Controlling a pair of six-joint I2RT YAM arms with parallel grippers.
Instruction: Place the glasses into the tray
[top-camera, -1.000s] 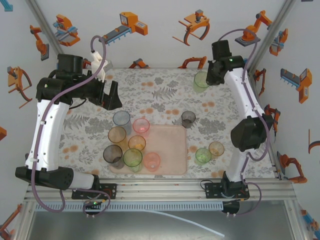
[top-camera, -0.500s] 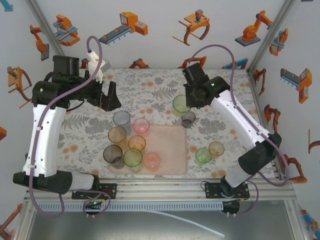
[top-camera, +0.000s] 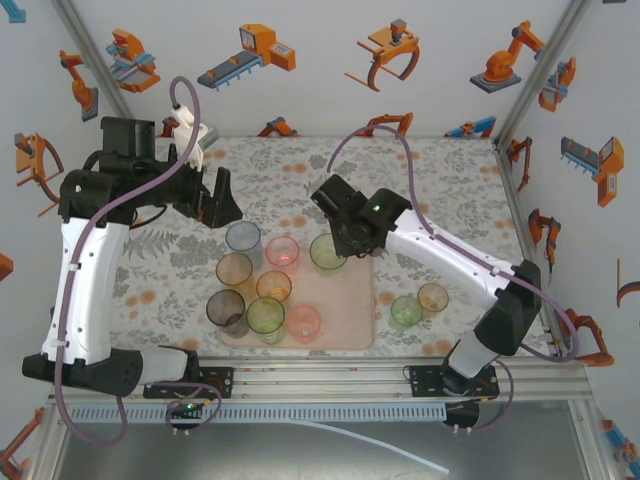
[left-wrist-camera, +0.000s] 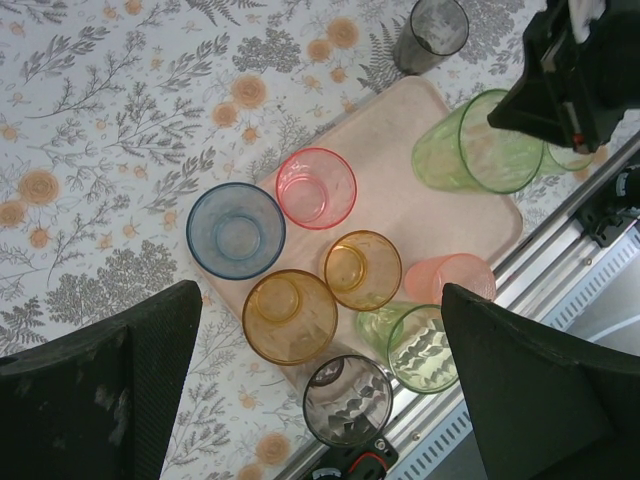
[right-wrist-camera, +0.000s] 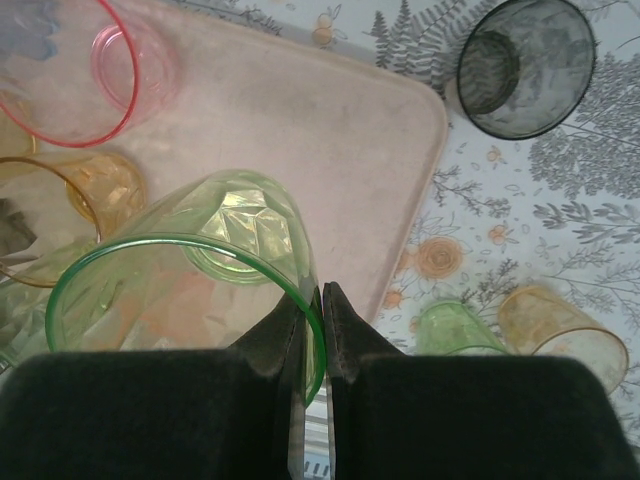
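The pale pink tray (top-camera: 345, 300) lies at the near middle of the table. My right gripper (right-wrist-camera: 318, 300) is shut on the rim of a green glass (right-wrist-camera: 220, 250) and holds it tilted over the tray's far part (top-camera: 327, 251). Several glasses crowd the tray's left half: pink (top-camera: 282, 250), two orange (top-camera: 273, 286), grey (top-camera: 225, 309), green (top-camera: 266, 317) and pink (top-camera: 304, 322). A blue glass (top-camera: 243, 238) stands at the tray's far left corner. My left gripper (left-wrist-camera: 320, 390) hangs open, high above this cluster, with nothing between its fingers.
Right of the tray, on the flowered cloth, stand a small green glass (top-camera: 406, 311) and an orange one (top-camera: 433, 297). A dark grey glass (right-wrist-camera: 525, 65) stands just past the tray's far right corner. The table's metal front rail (top-camera: 330, 375) runs close in front of the tray.
My right arm has swung from the far right corner to the middle, carrying the green glass over the tray. The left arm has barely shifted and stays open.
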